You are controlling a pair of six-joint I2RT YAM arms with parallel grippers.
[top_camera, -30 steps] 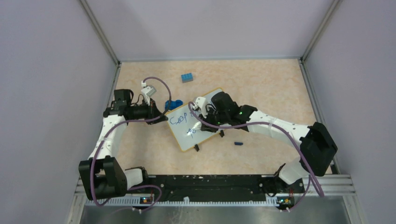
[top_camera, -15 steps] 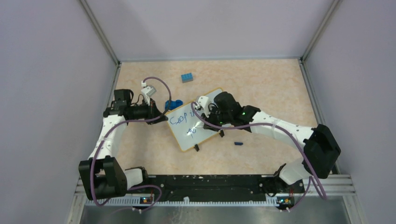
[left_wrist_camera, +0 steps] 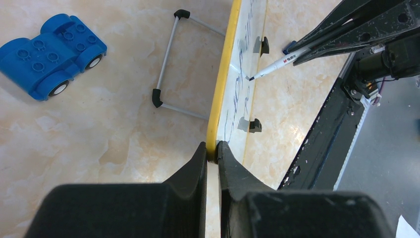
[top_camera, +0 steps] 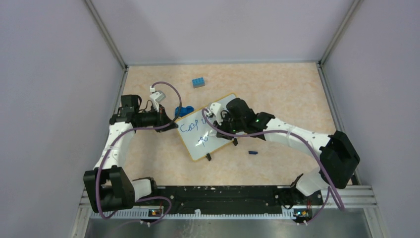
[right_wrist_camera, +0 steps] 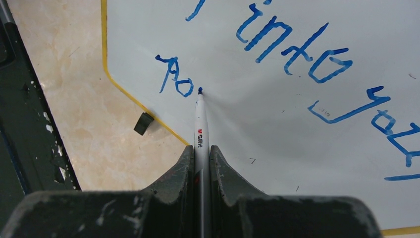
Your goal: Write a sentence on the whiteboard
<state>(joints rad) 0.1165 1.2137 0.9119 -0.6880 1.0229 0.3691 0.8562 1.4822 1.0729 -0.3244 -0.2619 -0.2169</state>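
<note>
Nearest, just past the arm bases, a small dark piece (top_camera: 253, 152) lies on the table (top_camera: 277, 84), too small to identify. It sits near the whiteboard (top_camera: 196, 147), which lies skewed at mid-table with a black clip foot (top_camera: 209, 157) on its near edge. The right gripper (right_wrist_camera: 201, 148) has its fingers pressed together on a white marker (right_wrist_camera: 200, 119), whose blue tip touches the board just right of the second line's first two letters. The sentence (right_wrist_camera: 297, 49) runs in blue; the right wrist view cuts off its top line, and from above it is too small to read and partly covered by the right wrist. The left gripper (left_wrist_camera: 212, 148) pinches the board's yellow rim. Beyond it are a wire stand (left_wrist_camera: 166, 64) and a blue toy car (left_wrist_camera: 52, 52), and farthest away a blue brick (top_camera: 198, 82). Compared with half a second ago, the board and left arm match, while the right arm's elbow has edged slightly away from the near edge.
</note>
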